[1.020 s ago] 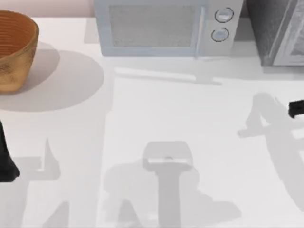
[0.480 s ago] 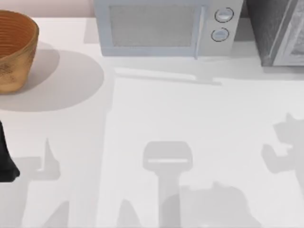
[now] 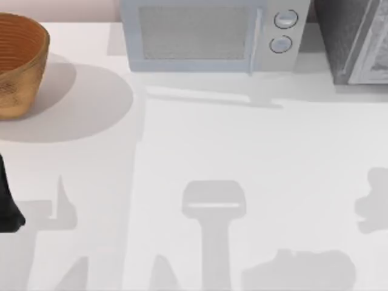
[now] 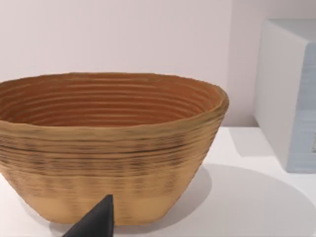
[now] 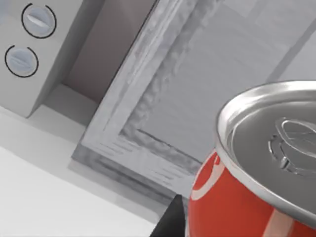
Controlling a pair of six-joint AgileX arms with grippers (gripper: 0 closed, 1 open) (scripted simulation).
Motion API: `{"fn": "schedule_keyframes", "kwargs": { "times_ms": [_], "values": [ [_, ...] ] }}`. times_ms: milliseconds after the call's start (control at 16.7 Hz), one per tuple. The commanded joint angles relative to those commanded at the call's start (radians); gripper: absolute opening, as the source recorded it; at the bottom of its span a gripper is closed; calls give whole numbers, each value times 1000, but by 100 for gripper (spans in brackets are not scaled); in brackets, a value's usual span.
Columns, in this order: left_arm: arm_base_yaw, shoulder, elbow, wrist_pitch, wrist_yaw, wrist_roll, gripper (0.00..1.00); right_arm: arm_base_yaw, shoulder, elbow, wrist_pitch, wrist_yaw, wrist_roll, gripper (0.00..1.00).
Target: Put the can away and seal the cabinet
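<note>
can — red, silver top, close against right tool's dark finger, grip state can't be told | cabinet far right on table, door panel facing can | microwave left of cabinet | left arm parked near left, near basket

Rendered kitchen-style tabletop: pale microwave with two knobs, woven basket, speckled cabinet, white table.
</note>
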Motion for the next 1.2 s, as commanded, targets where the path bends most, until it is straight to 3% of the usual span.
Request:
{"fn": "schedule_keyframes", "kwargs": {
  "times_ms": [240,420,960,1200],
  "values": [
    [0,0,0,0,0,0,100,-46,-106,-41,-52,-36,336,0],
    [0,0,0,0,0,0,100,-67,-156,-60,-75,-53,477,0],
    [0,0,0,0,0,0,100,-71,-169,-63,-83,-59,523,0],
    [0,0,0,0,0,0,100,-54,-71,43,-112,-48,524,0]
  ]
}}
